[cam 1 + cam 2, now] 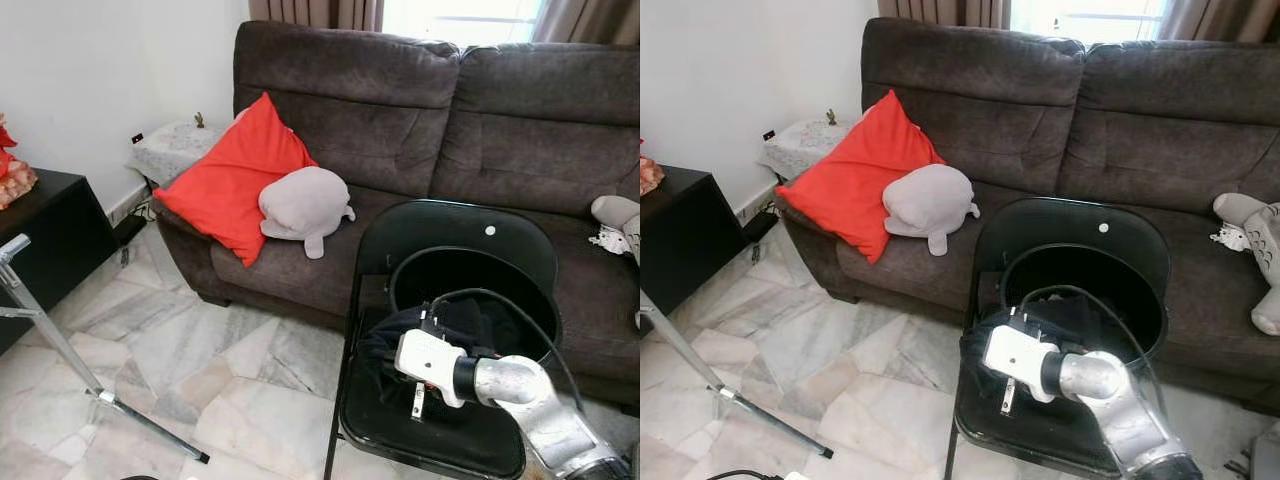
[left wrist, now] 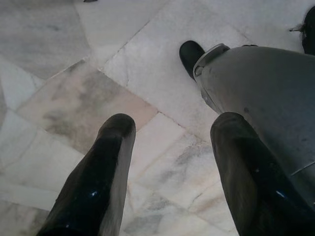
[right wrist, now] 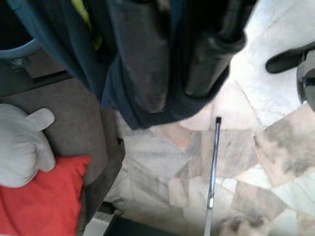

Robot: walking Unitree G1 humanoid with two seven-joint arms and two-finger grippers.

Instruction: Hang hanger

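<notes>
Holding arm: right gripper [image 3: 197, 54], its black fingers clamped on a dark navy cloth garment [image 3: 142, 93] above the glossy black plastic chair [image 1: 455, 240], lower right of the head view.
Hanger: not distinguishable within the garment.
Target direction: silver metal rack leg [image 1: 60, 345], lower left, well apart.
Idle arm: left gripper [image 2: 170, 162], fingers spread, over marble floor [image 2: 74, 98].

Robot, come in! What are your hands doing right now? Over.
Right gripper shut on dark garment over black chair. Left gripper open, idle above floor. Rack leg to the left.
</notes>
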